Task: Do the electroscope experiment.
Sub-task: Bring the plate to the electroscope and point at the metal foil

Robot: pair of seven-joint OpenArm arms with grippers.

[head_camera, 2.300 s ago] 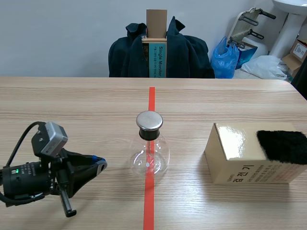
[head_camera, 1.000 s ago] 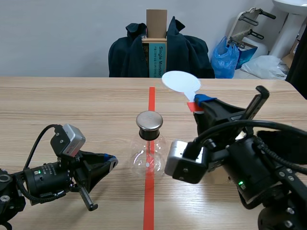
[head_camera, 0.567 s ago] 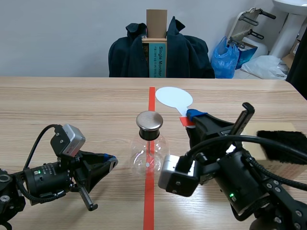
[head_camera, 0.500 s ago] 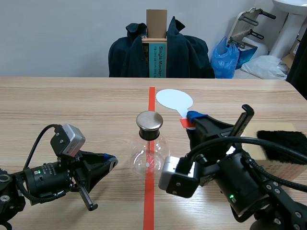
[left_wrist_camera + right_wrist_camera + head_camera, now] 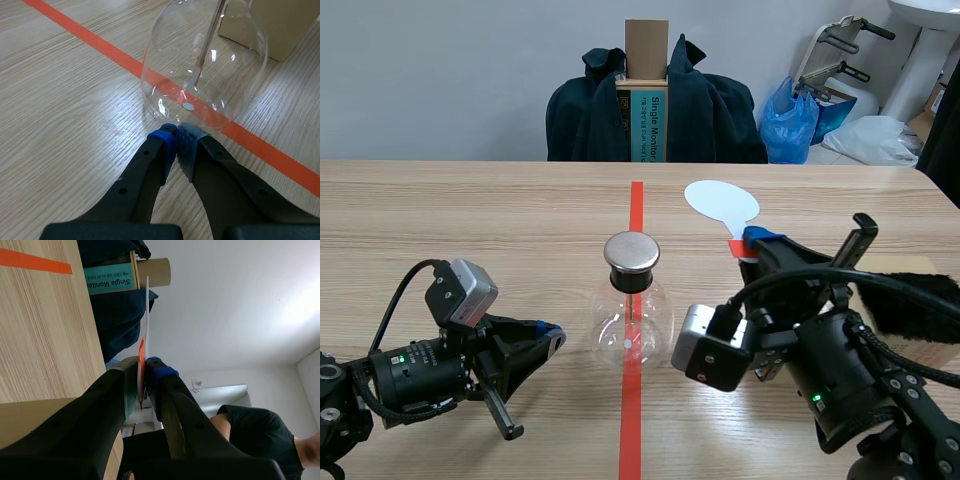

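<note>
item one, the flask (image 5: 632, 325): a clear round glass flask stands upright at the middle of the desk (image 5: 470, 230), directly on the orange-red line. a round metal cap (image 5: 631, 252) sits on its neck. in the left wrist view we see a thin metal rod (image 5: 207, 35) hanging down inside the glass.

item two, the left jaws: they are together with nothing between them, the blue pad (image 5: 162, 145) pressed against its mate. the arm lies low on the desk, and the tips sit just beside the lower wall of the flask. we cannot tell whether they touch the glass.

item three, the right jaws: they are clamped on the red grip of a paddle (image 5: 721, 203). its white oval blade is held up above the desk, to the right of the flask and apart from the cap. in the right wrist view the paddle shows edge-on between the two fingers.

item four, surroundings: a tan box (image 5: 270, 25) stands on the desk to the right of the flask, with a black cloth (image 5: 918, 305) on top of it. beyond the desk we note a dark jacket (image 5: 710, 110) and a blue bag (image 5: 790, 120).
</note>
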